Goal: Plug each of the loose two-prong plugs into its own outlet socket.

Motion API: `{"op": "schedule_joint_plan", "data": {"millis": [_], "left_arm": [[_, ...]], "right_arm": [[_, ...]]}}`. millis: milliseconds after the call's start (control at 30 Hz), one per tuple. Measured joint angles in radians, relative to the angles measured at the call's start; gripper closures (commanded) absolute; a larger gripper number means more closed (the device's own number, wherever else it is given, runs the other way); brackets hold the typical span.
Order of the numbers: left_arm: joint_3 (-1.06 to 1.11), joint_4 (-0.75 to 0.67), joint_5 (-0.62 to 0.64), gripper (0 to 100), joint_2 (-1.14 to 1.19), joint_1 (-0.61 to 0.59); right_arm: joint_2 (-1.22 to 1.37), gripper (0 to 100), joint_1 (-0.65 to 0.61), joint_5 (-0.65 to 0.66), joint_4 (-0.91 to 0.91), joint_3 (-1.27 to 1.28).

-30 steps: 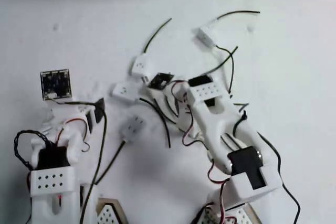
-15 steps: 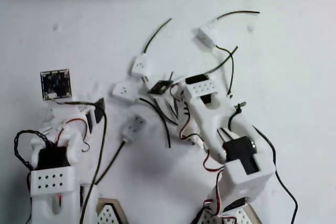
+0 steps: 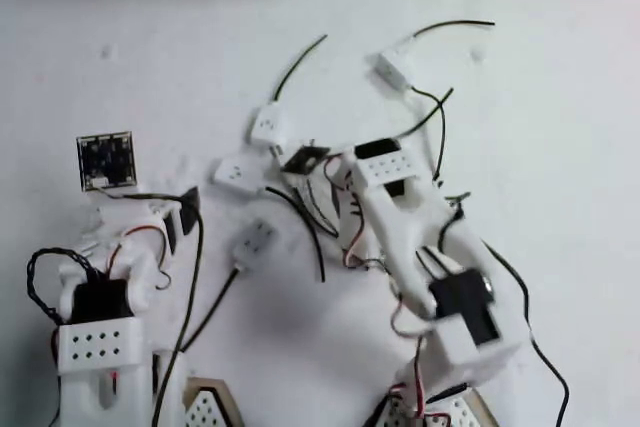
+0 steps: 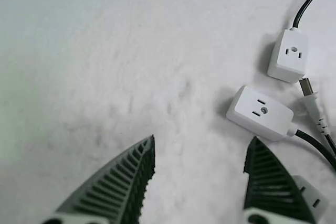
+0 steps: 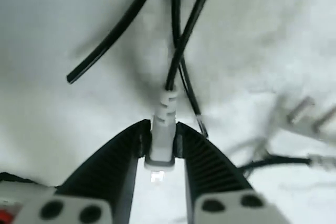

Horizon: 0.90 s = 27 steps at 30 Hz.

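My right gripper (image 5: 163, 128) is shut on a white two-prong plug (image 5: 162, 141) whose black cord (image 5: 185, 35) runs away over the table. From above, that gripper (image 3: 304, 160) hovers just right of two white outlet sockets (image 3: 268, 127) (image 3: 236, 174). A third socket (image 3: 255, 239) lies nearer the front and a fourth (image 3: 395, 68) at the back. My left gripper (image 4: 202, 142) stands open over bare table, with two sockets (image 4: 287, 55) (image 4: 260, 112) ahead of it to one side. Prongs of another plug (image 5: 311, 114) lie beside my right gripper.
The small black square board (image 3: 106, 160) at the left is the left arm's own wrist camera. Loose black cords (image 3: 305, 222) cross the middle of the white table (image 3: 560, 107). The far and right parts of the table hold little.
The right arm's elbow swung back and forth while its gripper stayed beside the two sockets with the plug in it. The left arm has not moved.
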Motion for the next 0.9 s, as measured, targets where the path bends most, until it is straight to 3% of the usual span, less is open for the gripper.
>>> {"op": "schedule_joint_plan", "data": {"millis": [233, 700, 900], "left_arm": [[0.0, 0.0, 0.0, 72, 0.0, 0.0], [0.0, 0.002, 0.0, 72, -0.009, 0.0], [0.0, 0.104, 0.0, 72, -0.221, 0.0]], "right_arm": [[-0.333, 98.0, -0.018, -0.095, 0.089, 0.0], [-0.842, 97.9, -0.281, -0.298, 0.138, 0.017], [-0.945, 97.9, -0.436, -0.368, -0.005, 0.206]]}}
